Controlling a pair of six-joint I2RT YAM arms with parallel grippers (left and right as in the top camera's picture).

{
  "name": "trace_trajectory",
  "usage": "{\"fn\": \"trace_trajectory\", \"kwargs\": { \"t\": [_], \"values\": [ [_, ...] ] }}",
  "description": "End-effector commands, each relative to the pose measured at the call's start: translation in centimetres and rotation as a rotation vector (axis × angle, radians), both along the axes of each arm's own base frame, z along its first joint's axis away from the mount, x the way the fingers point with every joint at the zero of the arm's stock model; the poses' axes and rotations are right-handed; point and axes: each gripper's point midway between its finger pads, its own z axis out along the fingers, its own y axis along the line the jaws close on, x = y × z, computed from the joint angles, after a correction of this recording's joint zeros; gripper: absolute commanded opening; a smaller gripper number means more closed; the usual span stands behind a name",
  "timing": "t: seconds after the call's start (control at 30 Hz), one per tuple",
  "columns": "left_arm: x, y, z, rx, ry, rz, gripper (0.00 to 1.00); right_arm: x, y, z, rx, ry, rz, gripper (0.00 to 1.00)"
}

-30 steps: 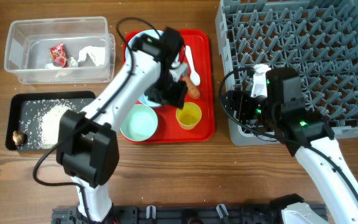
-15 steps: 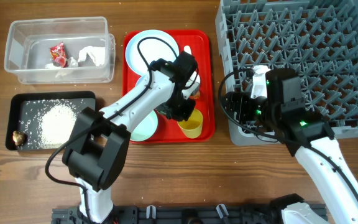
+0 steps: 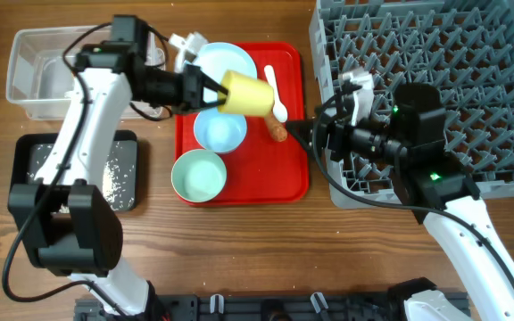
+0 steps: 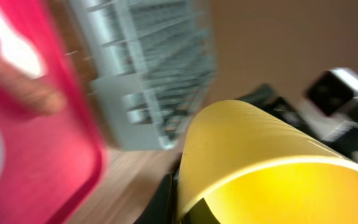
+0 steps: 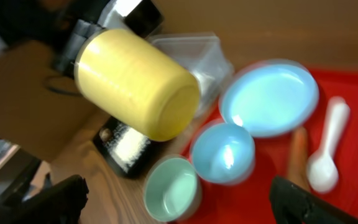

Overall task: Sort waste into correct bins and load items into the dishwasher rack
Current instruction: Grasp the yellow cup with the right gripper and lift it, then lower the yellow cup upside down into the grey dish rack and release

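Over the wooden tabletop (image 3: 239,250), left fingers (image 3: 205,89) clamp the yellow cup (image 3: 246,93) sideways above the red tray (image 3: 293,183), likely bound for the right-side dishwasher rack (image 3: 471,53); right fingers (image 5: 48,200) gape empty.

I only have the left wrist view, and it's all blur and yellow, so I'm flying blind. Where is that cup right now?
Observer: The yellow cup is held in the left claw, lying sideways in the air above the red tray.
Operator: Which way does its base point?
Observer: Toward the dishwasher rack. The right wrist view looks straight at the cup's closed base.
Operator: Is the other arm ready to take it?
Observer: The right claw is open and empty near the rack's left edge, facing the tray.
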Motion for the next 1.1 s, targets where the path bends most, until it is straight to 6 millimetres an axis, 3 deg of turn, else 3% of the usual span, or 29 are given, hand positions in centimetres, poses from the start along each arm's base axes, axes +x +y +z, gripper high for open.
{"fn": "trace_trajectory", "kwargs": {
  "t": [0.0,0.17,0.4,0.53,0.73,0.9,0.97,1.07],
  "values": [
    [-1.1,-0.3,6.4,-0.328,-0.092,-0.07,0.04,-1.2,1.9,2.6,0.106,-0.059,0.158,0.97],
    [-2.0,-2.1,6.6,-0.34,-0.102,-0.126,0.04,-1.1,3.3,4.0,0.192,-0.104,0.269,0.97],
    [-2.7,-3.6,6.0,-0.311,-0.102,-0.164,0.04,-1.2,3.7,6.0,0.239,-0.193,0.314,0.96],
    [-3.2,-4.4,6.0,-0.312,-0.099,-0.186,0.04,-0.7,3.9,5.3,0.237,-0.173,0.315,0.83],
    [-3.8,-5.2,6.0,-0.314,-0.094,-0.212,0.04,-1.2,5.4,5.2,0.245,-0.195,0.366,0.75],
    [-3.8,-5.3,6.0,-0.313,-0.094,-0.214,0.04,-1.2,5.4,5.3,0.245,-0.21,0.366,0.51],
    [-3.8,-5.3,5.7,-0.295,-0.096,-0.211,0.11,-1.2,5.4,5.6,0.247,-0.222,0.367,0.43],
    [-3.6,-5.3,5.2,-0.266,-0.099,-0.205,0.31,-0.8,4.9,6.0,0.25,-0.248,0.355,0.43]
  ]
}}
